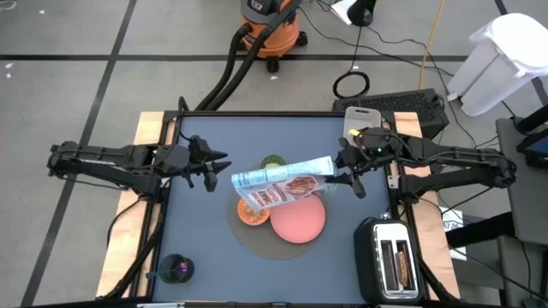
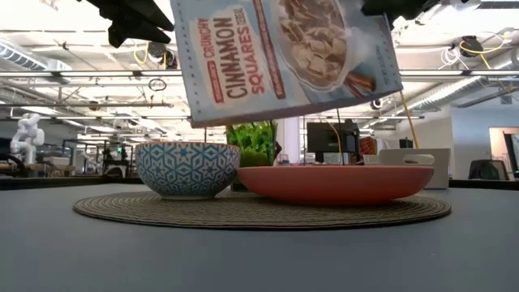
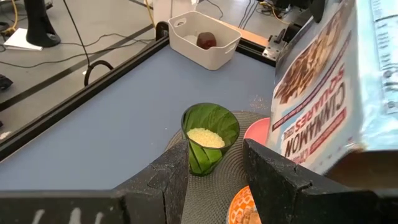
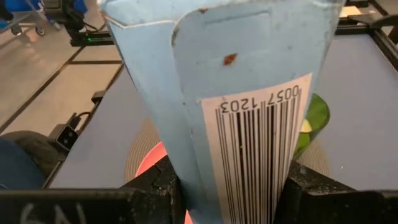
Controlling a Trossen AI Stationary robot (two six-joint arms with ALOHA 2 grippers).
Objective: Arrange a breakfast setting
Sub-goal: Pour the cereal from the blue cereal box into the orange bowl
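My right gripper (image 1: 349, 177) is shut on a blue cereal box (image 1: 282, 182), held in the air above the round woven mat (image 1: 257, 244). On the mat stand an orange bowl (image 1: 251, 214) with a blue-patterned outside (image 2: 186, 169), a pink plate (image 1: 300, 220) and a green cup (image 1: 274, 160). The box's free end (image 1: 242, 183) is above the bowl. My left gripper (image 1: 211, 168) is open and empty, left of the box and near the cup (image 3: 210, 137). A dark-red fruit (image 3: 206, 41) lies in a white bin (image 1: 363, 120). My right gripper pinches the box's barcode end (image 4: 249, 143) between its two fingers (image 4: 158, 183), one on either side. The fingers come about level from the table's right, along the box. The box is lifted clear and slants across the mat, its printed face (image 2: 284, 57) tilted.
A black toaster (image 1: 390, 261) with toast slices (image 1: 396, 261) stands at the near right. A dark cup with a purple spoon (image 1: 177, 270) stands at the near left. The table has a raised black rim (image 1: 257, 115); bare blue top lies left of the mat.
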